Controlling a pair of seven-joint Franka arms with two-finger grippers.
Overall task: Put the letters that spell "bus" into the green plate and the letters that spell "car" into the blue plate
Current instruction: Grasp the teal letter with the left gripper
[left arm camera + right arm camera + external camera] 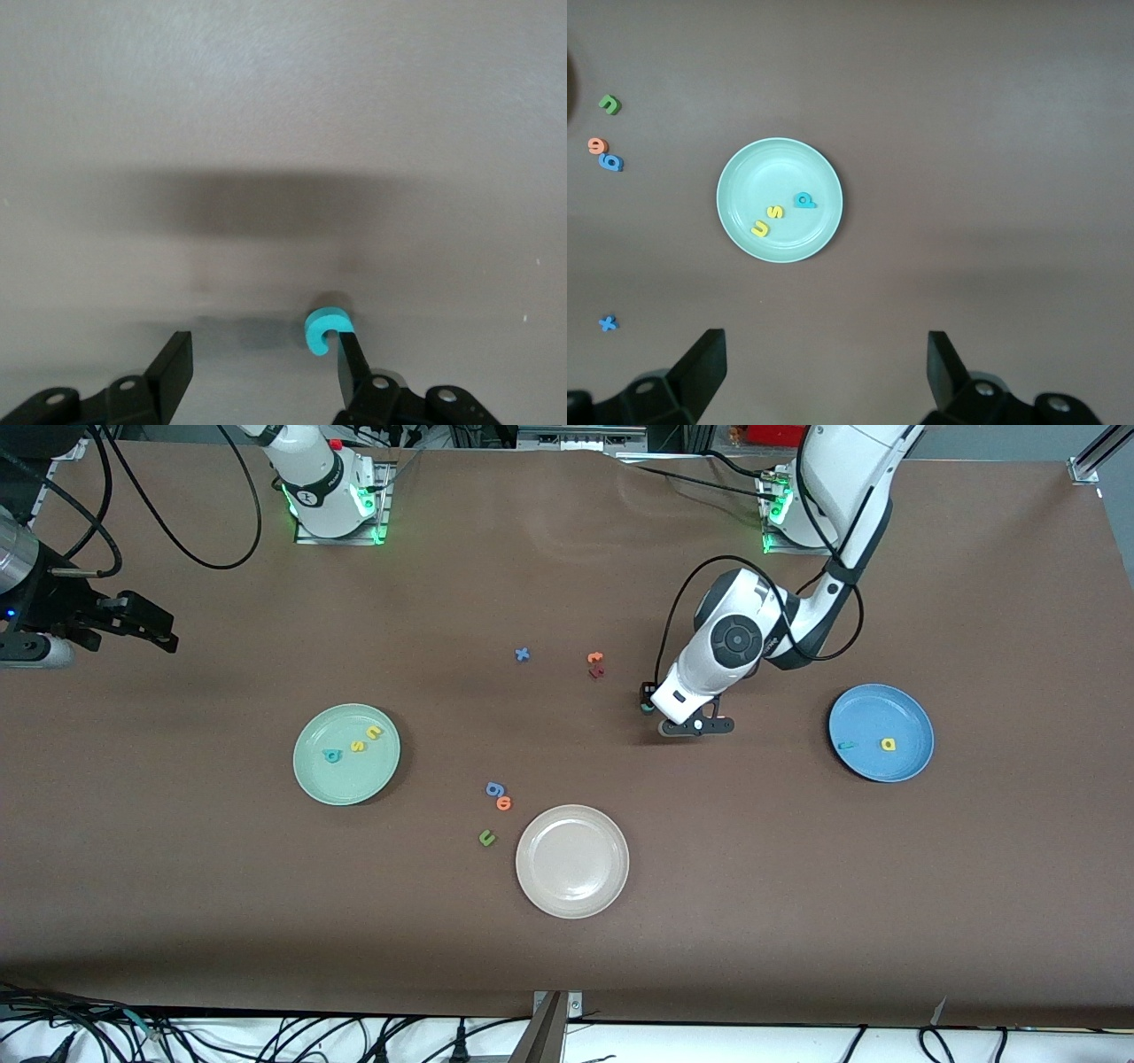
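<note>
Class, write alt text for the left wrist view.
The left hand hangs open just above the brown table, one finger touching a small teal letter c on the surface.

Brown-covered table [567, 939], bearing three round plates directly: green plate [312, 779] toward the right arm's end, blue plate [912, 717] toward the left arm's end, beige plate [611, 868] between them and nearest the front camera. Loose on the cloth too: blue "x" [522, 654], orange "t" [594, 658] touching a dark red letter [597, 671], teal "c" [322, 330]. Just beside the beige plate, periwinkle "g" [494, 789], an orange letter [504, 803], green "u" [486, 837].
</note>
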